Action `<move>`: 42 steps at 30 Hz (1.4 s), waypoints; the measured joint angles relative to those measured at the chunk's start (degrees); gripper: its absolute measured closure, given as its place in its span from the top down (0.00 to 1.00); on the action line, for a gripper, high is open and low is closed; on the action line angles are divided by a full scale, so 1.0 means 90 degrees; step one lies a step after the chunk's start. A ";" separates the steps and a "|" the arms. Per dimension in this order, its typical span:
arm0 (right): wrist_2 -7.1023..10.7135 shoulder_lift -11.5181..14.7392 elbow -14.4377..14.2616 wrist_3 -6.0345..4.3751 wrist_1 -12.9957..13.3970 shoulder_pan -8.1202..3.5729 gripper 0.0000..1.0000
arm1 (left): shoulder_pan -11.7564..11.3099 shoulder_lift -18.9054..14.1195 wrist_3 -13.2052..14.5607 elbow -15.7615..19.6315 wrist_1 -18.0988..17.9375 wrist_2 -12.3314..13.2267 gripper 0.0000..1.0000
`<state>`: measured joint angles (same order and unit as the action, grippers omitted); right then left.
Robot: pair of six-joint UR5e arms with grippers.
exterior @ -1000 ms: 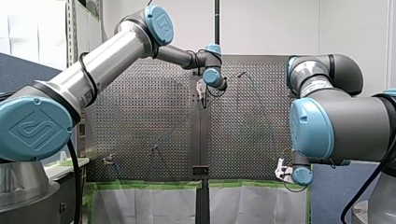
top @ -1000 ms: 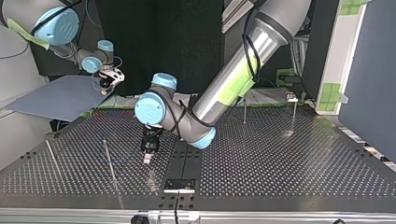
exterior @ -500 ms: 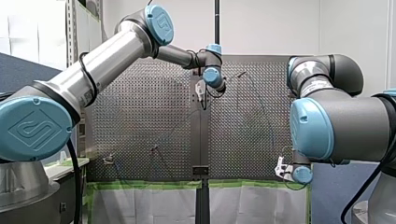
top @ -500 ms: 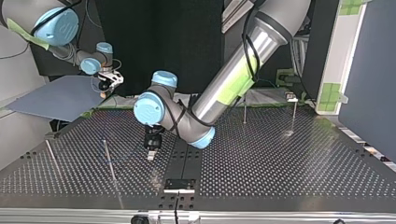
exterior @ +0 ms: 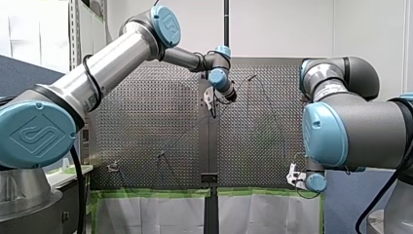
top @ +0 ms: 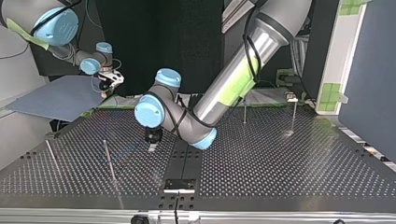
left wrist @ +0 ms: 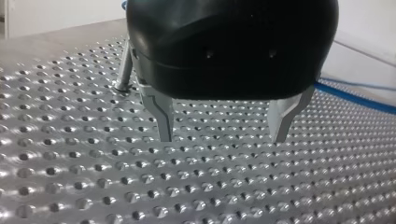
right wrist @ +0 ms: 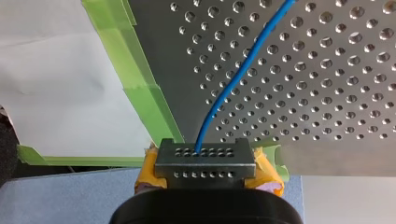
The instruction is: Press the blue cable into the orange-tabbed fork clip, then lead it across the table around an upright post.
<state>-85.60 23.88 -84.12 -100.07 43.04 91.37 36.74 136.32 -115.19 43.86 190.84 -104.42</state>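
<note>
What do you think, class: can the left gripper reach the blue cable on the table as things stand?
Probably yes: the left gripper hangs open above the table, the blue cable lies beside it with nothing between, and the post stands on its other side.

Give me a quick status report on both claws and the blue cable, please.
Left claw open, empty, over the perforated table. Right claw shut on the blue cable at the table's edge. Upright post just beyond left claw.

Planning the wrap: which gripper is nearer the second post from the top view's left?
Left. My left gripper hovers over the table beside that post; my right gripper holds the blue cable beyond the table's edge.
</note>
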 joint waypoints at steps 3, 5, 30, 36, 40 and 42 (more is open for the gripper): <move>0.0005 0.0000 0.0002 0.0011 -0.0004 0.0010 0.00 | -0.0005 -0.0001 -0.0177 -0.0001 0.0066 0.0073 1.00; 0.0005 0.0000 0.0002 0.0015 -0.0005 0.0006 0.00 | -0.0011 -0.0005 -0.0302 -0.0001 0.0092 0.0106 1.00; 0.0008 0.0000 0.0001 0.0002 -0.0012 -0.0017 0.00 | -0.0046 -0.0250 -0.1891 0.0004 0.0296 0.1290 1.00; 0.0008 -0.0001 0.0000 -0.0004 -0.0015 -0.0014 0.00 | -0.0031 -0.0275 -0.2290 0.0005 0.0367 0.1323 1.00; 0.0008 0.0000 0.0000 -0.0006 -0.0015 -0.0015 0.00 | -0.0031 -0.0314 -0.2516 0.0006 0.0481 0.1255 1.00; 0.0008 -0.0001 -0.0002 -0.0006 -0.0015 -0.0015 0.00 | -0.0039 -0.0328 -0.2640 0.0006 0.0512 0.1200 1.00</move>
<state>-85.52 23.87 -84.13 -100.12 42.90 91.24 36.39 133.37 -138.95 43.92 195.45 -93.62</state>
